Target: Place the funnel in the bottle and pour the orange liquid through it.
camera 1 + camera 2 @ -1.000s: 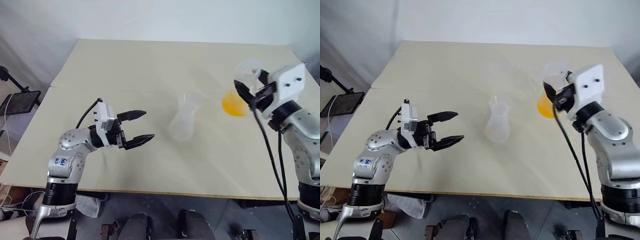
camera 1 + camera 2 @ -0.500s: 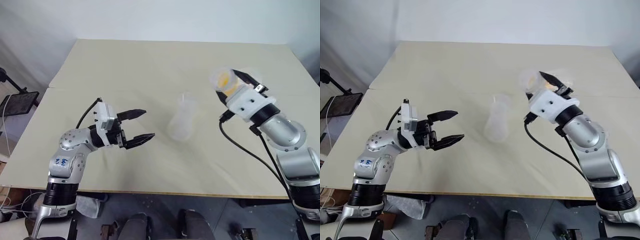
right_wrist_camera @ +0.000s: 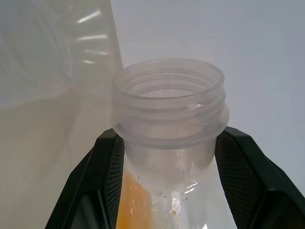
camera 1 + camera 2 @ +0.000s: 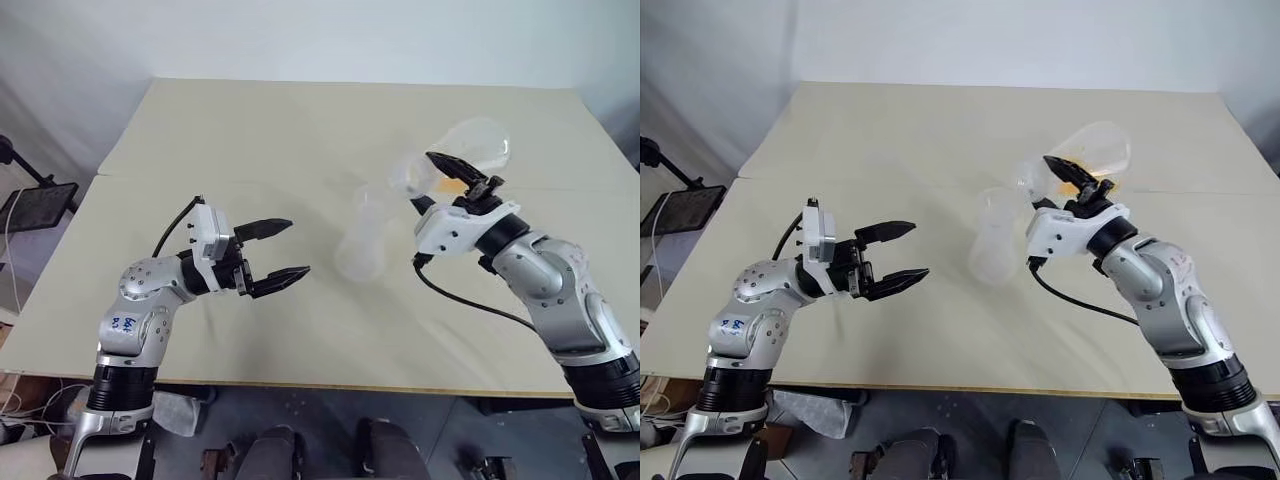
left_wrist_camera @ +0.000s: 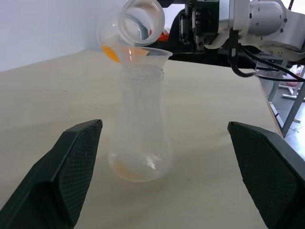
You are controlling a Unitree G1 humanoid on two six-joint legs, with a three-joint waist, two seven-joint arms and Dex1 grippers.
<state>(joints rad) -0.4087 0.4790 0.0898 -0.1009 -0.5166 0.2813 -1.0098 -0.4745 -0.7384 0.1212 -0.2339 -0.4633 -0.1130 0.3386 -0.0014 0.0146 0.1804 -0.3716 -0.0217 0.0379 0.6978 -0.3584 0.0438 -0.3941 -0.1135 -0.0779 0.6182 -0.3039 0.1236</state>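
Now the right gripper (image 4: 462,184) tips a larger clear flask (image 4: 455,155) over the funnel (image 5: 145,55) seated in the bottle (image 5: 141,129).

The bottle stands upright near the middle of the table (image 4: 300,130), neck pointing straight up, funnel mouth open skyward. The larger flask lies close to level, its long axis running across the table, threaded mouth aimed toward the robot's left and just above the funnel's rim. The right fingers (image 3: 107,181) are clenched on that flask's neck. The orange liquid (image 5: 110,52) pools along the flask's lower wall; a thin orange film shows in the bottle's base. The left gripper (image 4: 272,255) hovers beside the bottle, fingers spread wide, grasping nothing.
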